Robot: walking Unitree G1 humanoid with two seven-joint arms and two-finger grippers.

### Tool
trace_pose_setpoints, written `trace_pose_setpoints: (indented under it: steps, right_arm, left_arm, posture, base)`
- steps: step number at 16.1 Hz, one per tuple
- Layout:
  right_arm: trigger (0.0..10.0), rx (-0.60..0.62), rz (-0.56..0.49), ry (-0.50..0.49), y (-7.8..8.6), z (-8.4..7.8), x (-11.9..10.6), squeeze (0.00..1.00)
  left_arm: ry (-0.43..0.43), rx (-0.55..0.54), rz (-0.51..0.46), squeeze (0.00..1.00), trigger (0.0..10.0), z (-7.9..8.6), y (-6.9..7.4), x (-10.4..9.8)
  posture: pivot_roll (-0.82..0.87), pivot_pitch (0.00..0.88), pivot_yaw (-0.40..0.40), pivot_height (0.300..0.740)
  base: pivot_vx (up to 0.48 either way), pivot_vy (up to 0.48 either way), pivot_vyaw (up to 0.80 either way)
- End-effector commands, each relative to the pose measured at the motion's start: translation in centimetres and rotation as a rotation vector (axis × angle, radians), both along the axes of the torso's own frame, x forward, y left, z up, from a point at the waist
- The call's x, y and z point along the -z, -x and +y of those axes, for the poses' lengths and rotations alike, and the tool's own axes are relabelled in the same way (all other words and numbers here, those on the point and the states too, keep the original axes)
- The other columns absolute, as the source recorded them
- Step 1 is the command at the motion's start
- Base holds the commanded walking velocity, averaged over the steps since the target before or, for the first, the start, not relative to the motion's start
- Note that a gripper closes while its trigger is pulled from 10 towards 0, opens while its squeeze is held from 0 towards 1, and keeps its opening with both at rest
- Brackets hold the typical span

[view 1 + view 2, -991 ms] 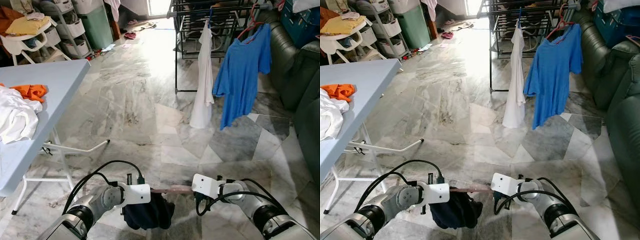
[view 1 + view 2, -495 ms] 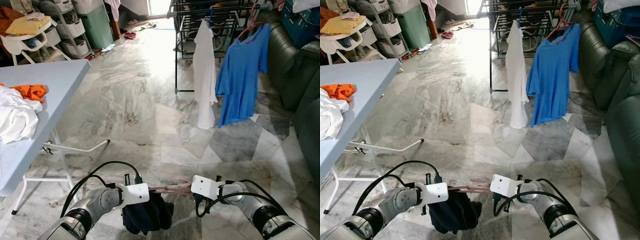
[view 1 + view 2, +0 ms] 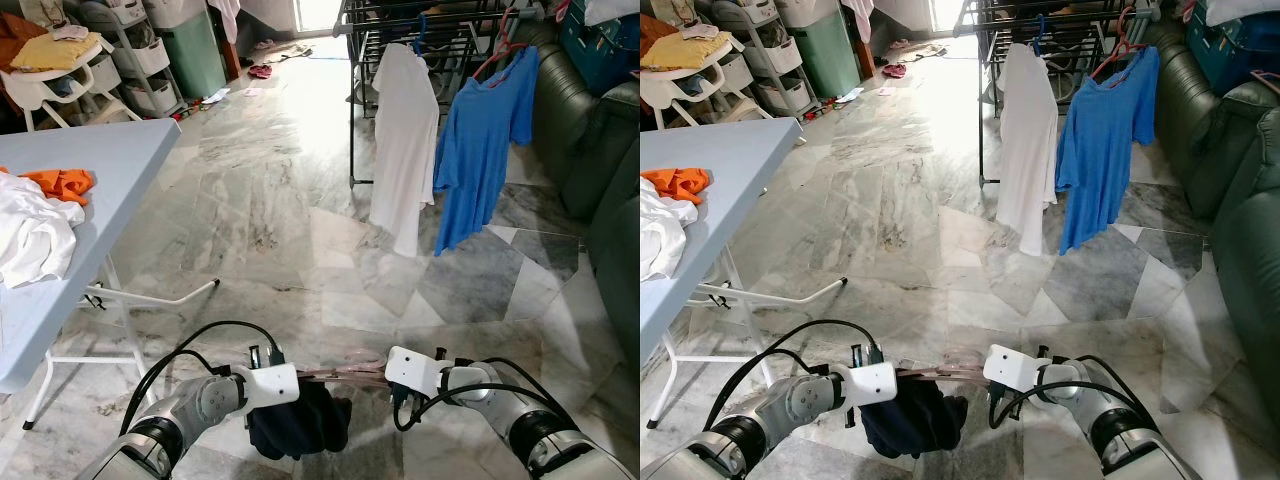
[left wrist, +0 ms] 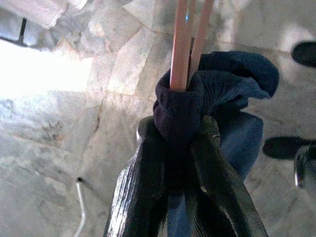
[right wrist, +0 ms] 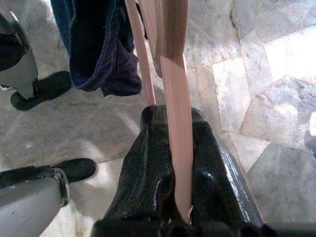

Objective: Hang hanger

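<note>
Fingers of the right gripper (image 5: 170,148) pinch one end of the pink hanger (image 5: 174,84); the left gripper (image 4: 180,143) clamps the other end through the dark blue garment (image 3: 297,425) draped on it, low above the marble floor (image 3: 260,200).

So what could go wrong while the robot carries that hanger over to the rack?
The dark garment is bunched at the left gripper end of the pink hanger, so it could slide off onto the floor. The right gripper pinches only a thin bar of the hanger, which might twist or slip. The drying rack already holds a white shirt and a blue shirt, so hooking on could snag them.
</note>
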State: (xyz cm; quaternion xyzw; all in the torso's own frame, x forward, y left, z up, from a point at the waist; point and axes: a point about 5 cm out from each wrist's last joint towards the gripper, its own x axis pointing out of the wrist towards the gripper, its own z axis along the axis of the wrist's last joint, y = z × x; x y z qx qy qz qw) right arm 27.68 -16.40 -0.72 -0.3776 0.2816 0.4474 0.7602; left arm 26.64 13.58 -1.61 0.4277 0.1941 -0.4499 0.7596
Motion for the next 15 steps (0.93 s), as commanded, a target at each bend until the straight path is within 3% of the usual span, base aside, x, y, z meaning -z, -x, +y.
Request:
trace_pose_setpoints:
  steps: [1,3,5,6,7,8,9,10,11,12,13,15]
  right_arm:
    - [0.0,0.038,-0.053,-0.069,-1.2,1.1,-1.0,0.0]
    - [0.0,0.042,-0.034,-0.083,-1.0,1.2,-0.9,0.0]
    - [1.9,0.024,-0.008,-0.087,-0.9,1.5,-0.8,0.0]
    - [1.9,0.016,-0.001,-0.085,-0.9,1.5,-0.8,0.0]
    - [3.6,0.005,0.009,-0.083,-0.9,1.6,-0.8,0.0]
    - [3.3,-0.005,0.017,-0.084,-0.9,1.8,-0.8,0.0]
    - [4.1,-0.014,0.021,-0.081,-0.9,2.0,-0.8,0.0]
    - [5.5,-0.016,0.023,-0.082,-0.9,2.2,-0.8,0.0]
    - [4.7,-0.026,0.029,-0.087,-0.8,2.4,-0.8,0.0]
    - [4.5,-0.03,0.031,-0.089,-0.8,2.6,-0.8,0.0]
    - [0.0,-0.027,0.032,-0.1,-0.8,2.7,-0.8,0.0]
    - [0.0,-0.016,0.03,-0.11,-0.8,2.8,-0.8,0.0]
  left_arm:
    - [0.041,-0.027,0.004,0.0,10.0,-0.2,-0.1,-0.1]
    - [0.097,-0.12,0.037,0.0,10.0,-0.4,0.2,0.3]
    - [0.15,-0.187,0.068,0.0,10.0,-1.1,1.0,1.0]
    - [0.164,-0.201,0.074,0.0,10.0,-1.4,1.2,1.2]
    - [0.197,-0.234,0.09,0.0,10.0,-1.9,1.5,1.5]
    - [0.22,-0.254,0.098,0.0,10.0,-2.3,1.7,1.6]
    - [0.236,-0.271,0.103,0.0,10.0,-2.7,2.0,1.8]
    - [0.246,-0.282,0.109,0.0,10.0,-2.8,2.1,1.9]
    - [0.251,-0.289,0.109,0.0,10.0,-2.9,2.1,1.9]
    - [0.253,-0.293,0.107,0.0,10.0,-2.9,2.1,1.9]
    - [0.26,-0.295,0.1,0.0,10.0,-2.8,2.0,1.8]
    - [0.268,-0.285,0.073,0.0,10.0,-2.4,1.4,1.2]
  posture:
    - [-0.17,0.0,0.119,0.74]
    - [-0.17,0.0,0.084,0.74]
    - [-0.16,0.0,0.038,0.74]
    - [-0.15,0.0,0.01,0.74]
    - [-0.14,0.0,-0.013,0.74]
    - [-0.13,0.0,-0.031,0.74]
    - [-0.13,0.0,-0.046,0.74]
    - [-0.12,0.0,-0.055,0.74]
    - [-0.12,0.0,-0.06,0.74]
    - [-0.11,0.0,-0.059,0.74]
    - [-0.11,0.0,-0.052,0.74]
    - [-0.12,0.0,-0.04,0.74]
  base:
    - [0.0,0.0,0.0]
    - [0.0,0.0,0.0]
    - [0.0,0.0,0.0]
    - [0.0,0.0,0.0]
    - [0.0,0.0,0.0]
    - [0.0,0.0,0.0]
    - [0.0,0.0,0.0]
    - [0.0,0.0,0.0]
    - [0.0,0.0,0.0]
    - [0.0,0.0,0.0]
    - [0.0,0.0,0.0]
    - [0.0,0.0,0.0]
